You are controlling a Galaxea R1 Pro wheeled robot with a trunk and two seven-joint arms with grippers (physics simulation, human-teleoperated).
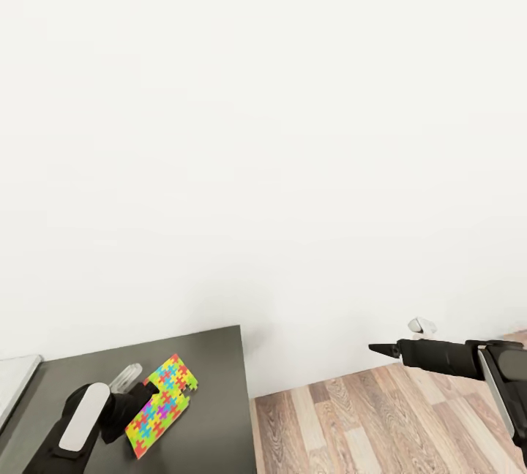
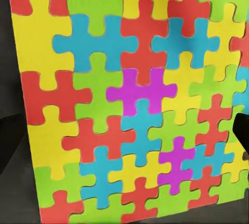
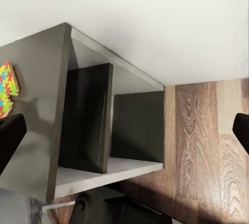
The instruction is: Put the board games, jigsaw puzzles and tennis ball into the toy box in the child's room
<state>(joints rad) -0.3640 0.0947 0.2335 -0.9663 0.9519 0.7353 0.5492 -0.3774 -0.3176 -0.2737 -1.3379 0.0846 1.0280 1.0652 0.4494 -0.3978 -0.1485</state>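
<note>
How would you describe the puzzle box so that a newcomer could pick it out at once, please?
Find the dark grey cabinet top against the white wall. Over it, at the left gripper, is the jigsaw puzzle box. It alone is covered in bright interlocking puzzle pieces.

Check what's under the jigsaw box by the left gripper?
The jigsaw puzzle box is over the dark grey cabinet top, at the left gripper. Whether it rests flat or is lifted can't be told; the surface directly beneath is covered.
</note>
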